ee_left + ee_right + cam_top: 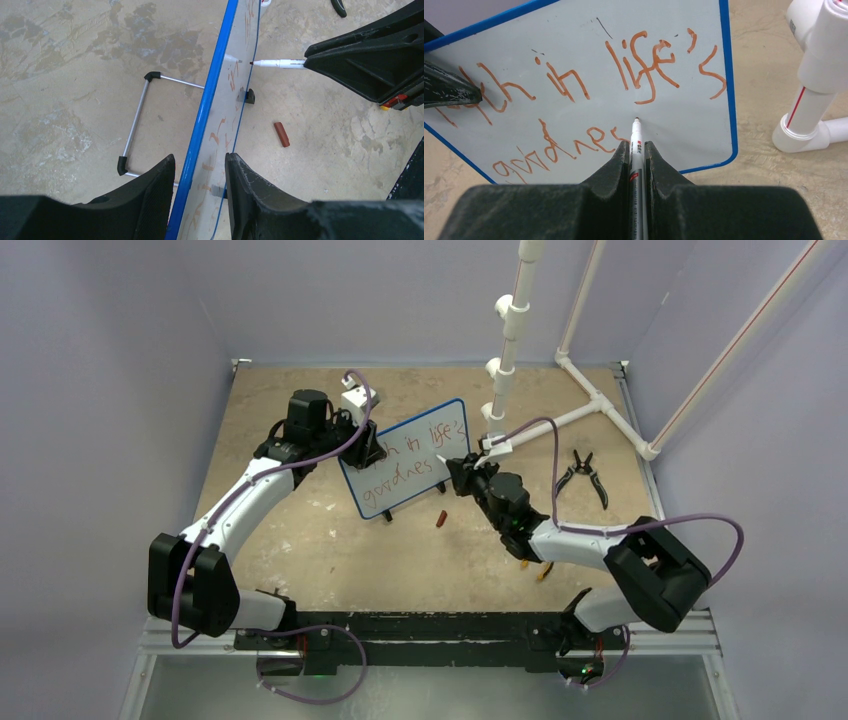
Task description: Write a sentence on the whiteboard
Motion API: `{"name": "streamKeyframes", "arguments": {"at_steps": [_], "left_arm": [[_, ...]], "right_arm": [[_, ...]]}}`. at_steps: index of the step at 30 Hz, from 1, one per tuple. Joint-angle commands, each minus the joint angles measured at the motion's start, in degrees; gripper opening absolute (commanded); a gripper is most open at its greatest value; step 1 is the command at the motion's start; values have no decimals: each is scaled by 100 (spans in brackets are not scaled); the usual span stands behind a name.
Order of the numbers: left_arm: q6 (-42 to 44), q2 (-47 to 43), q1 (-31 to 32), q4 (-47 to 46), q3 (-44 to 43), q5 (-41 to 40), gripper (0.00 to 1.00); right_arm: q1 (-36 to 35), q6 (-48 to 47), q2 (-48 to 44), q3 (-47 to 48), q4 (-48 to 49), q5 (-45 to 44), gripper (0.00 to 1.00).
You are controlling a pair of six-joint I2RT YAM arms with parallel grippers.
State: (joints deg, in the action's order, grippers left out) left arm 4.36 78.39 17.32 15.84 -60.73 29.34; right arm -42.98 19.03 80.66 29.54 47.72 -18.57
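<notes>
My left claw (368, 445) (199, 160) is clamped across the top edge of the small rectangular blue-rimmed whiteboard (440, 430) (200, 120) (574, 45). The board stands propped on its wire stand (135, 125) at the middle of the scuffed tan desk (300, 540). My right claw (455, 468) (636, 147) is closed on a slim white marker (443, 460) (277, 63) (636, 135). Its tip is at the board's face, just right of the lower line; contact not confirmed. The red handwritten sentence (415, 455) (644, 65) reads "…th in life's / goodnes". A small red cylindrical piece (440, 518) (281, 134) lies on the desk just near of the board. Black pliers (583, 475) lie well to the right.
</notes>
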Motion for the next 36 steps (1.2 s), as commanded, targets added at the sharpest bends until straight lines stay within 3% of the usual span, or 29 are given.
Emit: {"name": "streamKeyframes", "arguments": {"at_steps": [1,20,36], "left_arm": [[145,-175,7,-182,26,141,0],[140,-158,4,-194,13,148,0],[146,-173,2,-186,24,141,0]], "right_arm": [[40,-85,136,298,281,-45,0],[18,66,246,-24,294,271,0],[27,316,374,118,-252,-238,0]]}}
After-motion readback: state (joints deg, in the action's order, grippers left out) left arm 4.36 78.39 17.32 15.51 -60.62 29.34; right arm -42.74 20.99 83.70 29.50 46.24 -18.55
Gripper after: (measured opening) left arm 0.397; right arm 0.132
